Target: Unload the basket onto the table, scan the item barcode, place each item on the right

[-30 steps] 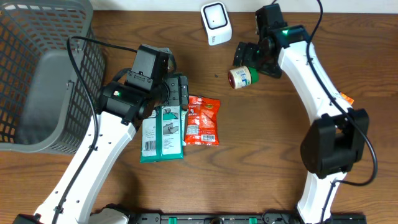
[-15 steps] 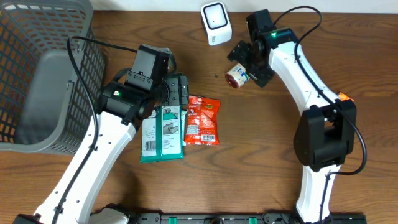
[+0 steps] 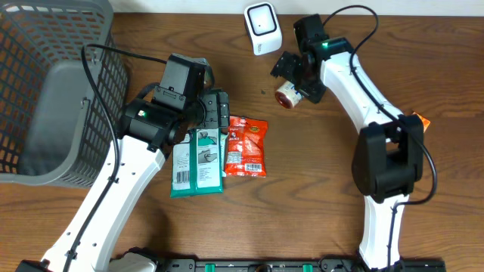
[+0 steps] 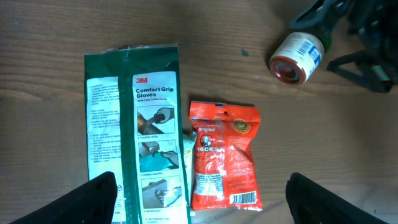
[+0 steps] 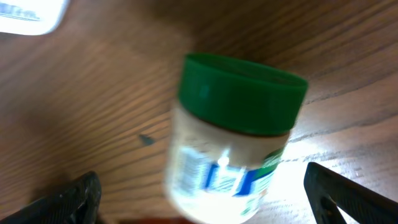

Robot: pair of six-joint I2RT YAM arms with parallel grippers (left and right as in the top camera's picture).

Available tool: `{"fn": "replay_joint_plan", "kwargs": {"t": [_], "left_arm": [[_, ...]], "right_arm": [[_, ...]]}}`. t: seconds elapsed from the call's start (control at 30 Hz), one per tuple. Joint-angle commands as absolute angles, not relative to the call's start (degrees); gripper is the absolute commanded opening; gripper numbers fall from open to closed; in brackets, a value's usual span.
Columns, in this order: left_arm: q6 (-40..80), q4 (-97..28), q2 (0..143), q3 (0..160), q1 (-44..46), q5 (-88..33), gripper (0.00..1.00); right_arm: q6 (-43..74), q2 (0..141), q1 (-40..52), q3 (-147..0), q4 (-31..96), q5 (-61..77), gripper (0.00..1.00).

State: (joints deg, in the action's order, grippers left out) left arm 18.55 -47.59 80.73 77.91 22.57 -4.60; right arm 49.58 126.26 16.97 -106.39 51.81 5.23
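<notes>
1. The right claw [image 5: 208, 205] stands wide open with one finger on each side of a jar [image 5: 236, 124]. A gap shows between the fingers and the jar, so it grips nothing.
2. The jar lies on its side on the wooden worktop [image 3: 318, 174], its green lid toward the right wrist camera and its red base toward the left arm. The label is white with blue print, too blurred to read.
3. The white scanner [image 3: 262, 28] stands near the jar at the far edge of the worktop, apart from it.
4. The left claw [image 4: 208, 202] is also open and empty, hovering above flat packets.
5. Under it lies a green packet [image 4: 152, 124] reading "3M Comfort Grip Gloves". The panel to its left carries small dark print.
6. Just beside the green packet lies a red snack packet [image 4: 224, 155] marked "Original", with a barcode at its near end.
7. A grey mesh basket [image 3: 45, 91] sits on the left arm's side of the worktop.
</notes>
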Motion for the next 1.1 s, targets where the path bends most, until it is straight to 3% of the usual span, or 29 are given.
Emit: {"fn": "replay_joint_plan", "kwargs": {"t": [0.0, 0.17, 0.37, 0.53, 0.63, 0.77, 1.07], "left_arm": [[18.0, -47.7, 80.9, 78.9, 22.6, -4.7, 0.87], [18.0, -47.7, 80.9, 78.9, 22.6, -4.7, 0.87], [18.0, -47.7, 80.9, 78.9, 22.6, -4.7, 0.87], [18.0, -47.7, 80.9, 78.9, 22.6, -4.7, 0.87], [18.0, -47.7, 80.9, 78.9, 22.6, -4.7, 0.87], [18.0, -47.7, 80.9, 78.9, 22.6, -4.7, 0.87], [18.0, -47.7, 80.9, 78.9, 22.6, -4.7, 0.88]], "right_arm": [[49.3, 129.1, 17.3, -106.3, 51.8, 3.6, 0.99], [48.1, 132.2, 17.2, -106.3, 50.1, 2.1, 0.99], [43.1, 131.4, 16.8, -106.3, 50.8, 0.7, 0.92], [40.7, 131.3, 16.2, -106.3, 51.2, 0.7, 0.74], [39.0, 131.2, 16.0, -106.3, 51.2, 0.7, 0.69], [36.8, 130.1, 15.9, -106.3, 53.3, 1.1, 0.72], [28.2, 122.8, 16.7, -106.3, 59.3, 0.9, 0.69]]}}
